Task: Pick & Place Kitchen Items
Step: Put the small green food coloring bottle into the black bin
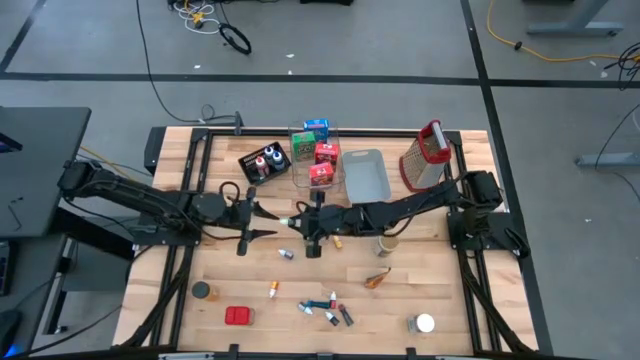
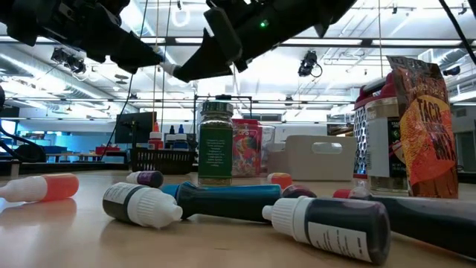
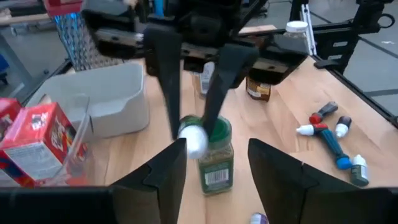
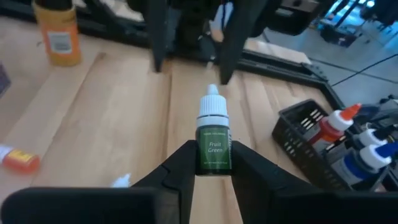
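My right gripper (image 4: 213, 163) is shut on a small green dropper bottle (image 4: 214, 146) with a white cap, labelled "Fruit Green". It holds the bottle above the table's middle (image 1: 300, 221). My left gripper (image 1: 266, 220) is open and faces it from the left. Its two fingers (image 3: 163, 177) stand just short of the white cap (image 3: 193, 139) and do not touch it. A green-labelled spice jar (image 3: 215, 163) stands upright on the table below them. More small bottles (image 1: 325, 310), a red can (image 1: 238, 316) and an orange-brown scrap (image 1: 378, 277) lie toward the near edge. My right gripper pinches the lower half of the green bottle's body (image 4: 214, 163) between its two fingers. The fingers come level from the table's right. The bottle lies level along them and is lifted clear of the table. Its white cap (image 4: 211, 106) points left at my left gripper.
Along the far side stand a black tray of bottles (image 1: 265, 163), a clear bin of boxes (image 1: 316, 152), a grey-blue tray (image 1: 365, 172) and a metal grater (image 1: 425, 155). A jar (image 1: 388, 243) stands under my right arm. A dark jar (image 1: 203, 291) and a white-capped one (image 1: 424, 323) sit near the front.
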You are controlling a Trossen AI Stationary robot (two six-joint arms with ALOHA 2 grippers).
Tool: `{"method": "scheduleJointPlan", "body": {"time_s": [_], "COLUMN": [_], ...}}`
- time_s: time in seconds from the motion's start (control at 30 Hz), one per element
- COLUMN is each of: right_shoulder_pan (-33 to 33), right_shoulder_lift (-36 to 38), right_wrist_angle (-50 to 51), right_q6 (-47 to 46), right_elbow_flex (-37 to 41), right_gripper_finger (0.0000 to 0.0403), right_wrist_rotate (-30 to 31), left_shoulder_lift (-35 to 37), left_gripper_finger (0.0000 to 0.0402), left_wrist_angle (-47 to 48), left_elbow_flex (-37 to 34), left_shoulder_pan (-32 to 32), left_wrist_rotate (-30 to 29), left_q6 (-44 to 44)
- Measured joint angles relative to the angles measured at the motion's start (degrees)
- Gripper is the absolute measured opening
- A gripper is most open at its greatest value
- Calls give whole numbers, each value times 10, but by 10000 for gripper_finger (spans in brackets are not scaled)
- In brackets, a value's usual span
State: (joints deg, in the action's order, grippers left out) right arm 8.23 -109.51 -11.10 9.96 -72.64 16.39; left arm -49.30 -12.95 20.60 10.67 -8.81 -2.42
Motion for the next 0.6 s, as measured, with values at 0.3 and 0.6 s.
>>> {"method": "scheduleJointPlan", "body": {"time_s": [0.3, 0.6], "right_shoulder_pan": [-13, -13], "right_shoulder_lift": [0, 0], "right_wrist_angle": [-12, -8], "right_q6": [6, 11], "right_elbow_flex": [0, 0], "right_gripper_finger": [107, 99], "right_wrist_rotate": [-37, -34], "left_shoulder_lift": [-79, -100], "left_gripper_finger": [192, 157], "left_wrist_angle": [-74, -110], "left_elbow_flex": [0, 0], "left_shoulder_pan": [-30, -31], "left_wrist_rotate": [0, -2], "left_q6": [-26, -40]}}
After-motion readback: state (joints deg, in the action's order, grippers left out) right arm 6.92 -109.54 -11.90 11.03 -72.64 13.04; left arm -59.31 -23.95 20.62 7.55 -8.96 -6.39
